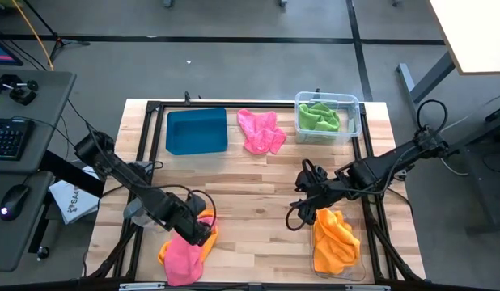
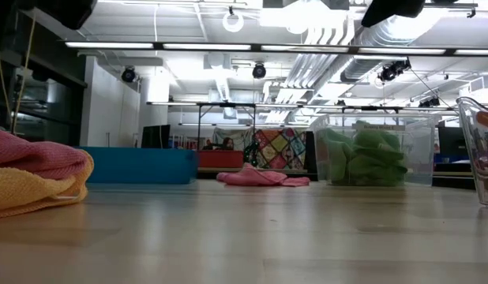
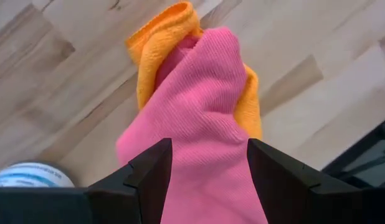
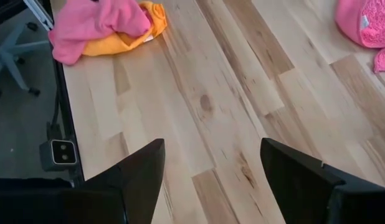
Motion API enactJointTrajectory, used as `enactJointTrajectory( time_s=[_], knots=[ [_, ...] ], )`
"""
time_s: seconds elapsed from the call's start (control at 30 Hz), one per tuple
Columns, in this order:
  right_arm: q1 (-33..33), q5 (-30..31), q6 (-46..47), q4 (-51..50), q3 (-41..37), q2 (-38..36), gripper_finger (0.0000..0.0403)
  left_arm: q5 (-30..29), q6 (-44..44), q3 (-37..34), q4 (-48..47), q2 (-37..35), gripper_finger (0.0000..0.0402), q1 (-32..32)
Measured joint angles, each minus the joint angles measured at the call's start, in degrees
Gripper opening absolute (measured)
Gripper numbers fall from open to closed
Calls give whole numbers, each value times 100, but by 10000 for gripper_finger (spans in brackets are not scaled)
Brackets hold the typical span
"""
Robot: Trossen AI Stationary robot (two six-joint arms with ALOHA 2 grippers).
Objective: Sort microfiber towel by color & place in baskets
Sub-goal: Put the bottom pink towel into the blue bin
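A: Biggest first?
B: Wooden table across the middle of the high view. Teal tray upper centre-left, seemingly empty. Clear bin upper right, holding green towels. Second clear bin lower right, draped with an orange towel.

A: Loose cloths?
B: Pink towel between tray and green bin, flat on the wood. Lower left, a pink towel piled on an orange one.

A: Grippers?
B: Left gripper lower left, right over that pile, jaws spread on either side of the pink cloth, not clamped. Right gripper centre-right, just beside the orange-towel bin, jaws released, bare wood between them.

A: Any writing?
B: White sheet off the table's left edge, dark letters starting "SA", rest unreadable.
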Motion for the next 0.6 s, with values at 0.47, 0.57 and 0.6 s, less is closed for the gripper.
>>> enactJointTrajectory(
  time_s=[0.47,0.57,0.6],
  knots=[
    [-17,178,136,29,0,-1,261,-52,487,0,97,903,190,147],
    [-17,256,159,29,0,-2,261,-50,672,2,70,885,147,145],
    [-17,259,164,26,0,-2,261,-52,730,2,50,880,121,145]
  ],
)
